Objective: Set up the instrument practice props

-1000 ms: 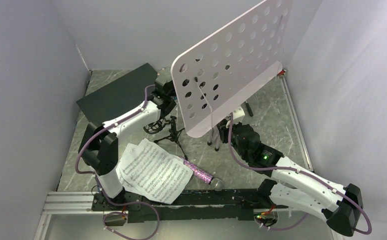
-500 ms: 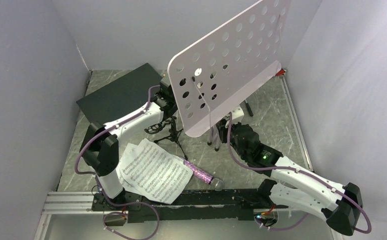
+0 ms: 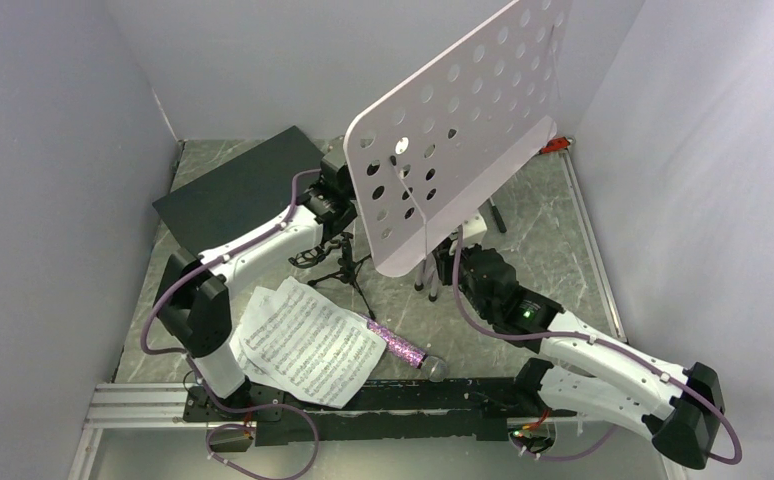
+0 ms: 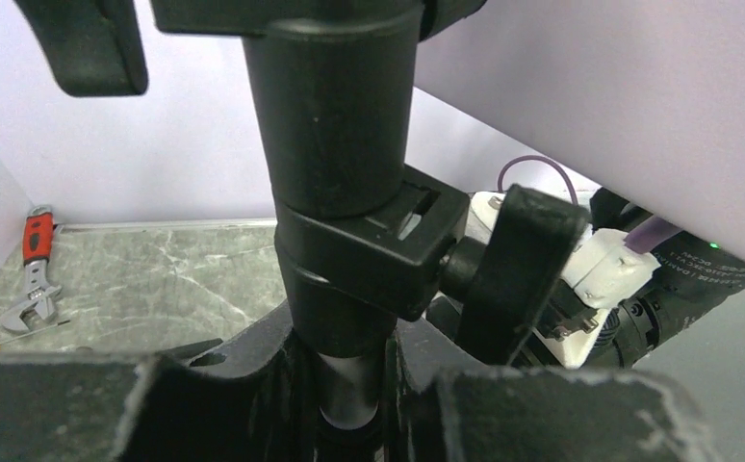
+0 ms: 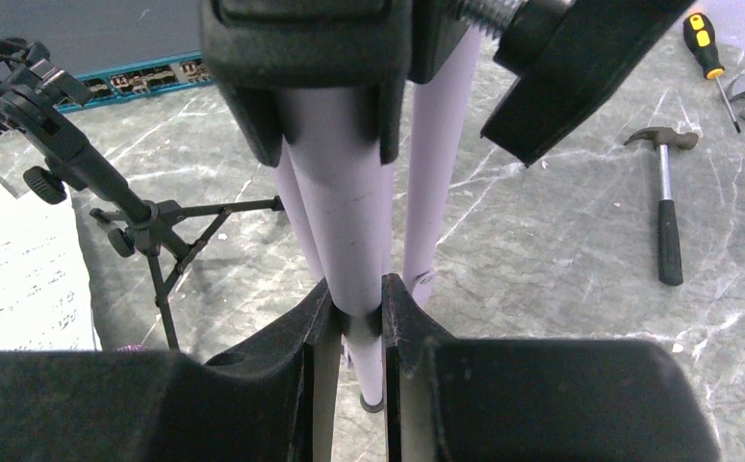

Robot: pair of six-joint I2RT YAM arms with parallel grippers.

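At the middle of the table (image 3: pixel 553 260) the music stand (image 3: pixel 473 180) stands upright on its tripod, its perforated desk tilted high, and both arms are at its column. The right gripper (image 5: pixel 359 322) is pinched on a lilac lower tube just under a black collar. The left gripper (image 4: pixel 349 395) sits higher, its jaws narrow about the silver metal rod below a clamp knob (image 4: pixel 523 260); I cannot tell whether they press on it. The step in hand looks like setting the stand's height or desk angle, one arm bracing the column. The next move likely calls for a firm hold below, so the tall stand does not tip. The sheet-music pages (image 3: pixel 308 343) lie flat near the left arm's base, with the microphone (image 3: pixel 398 346) just beside them. The mic stand (image 3: pixel 338 265) stands between the pages and the music stand. The surface is grey-green marbled stone, walled in pale plain panels. A dark flat box (image 3: pixel 238 185) lies at the far left, and a hammer (image 5: pixel 665 212), a screwdriver (image 5: pixel 710 43) and a wrench (image 4: pixel 37 274) lie at the far right.
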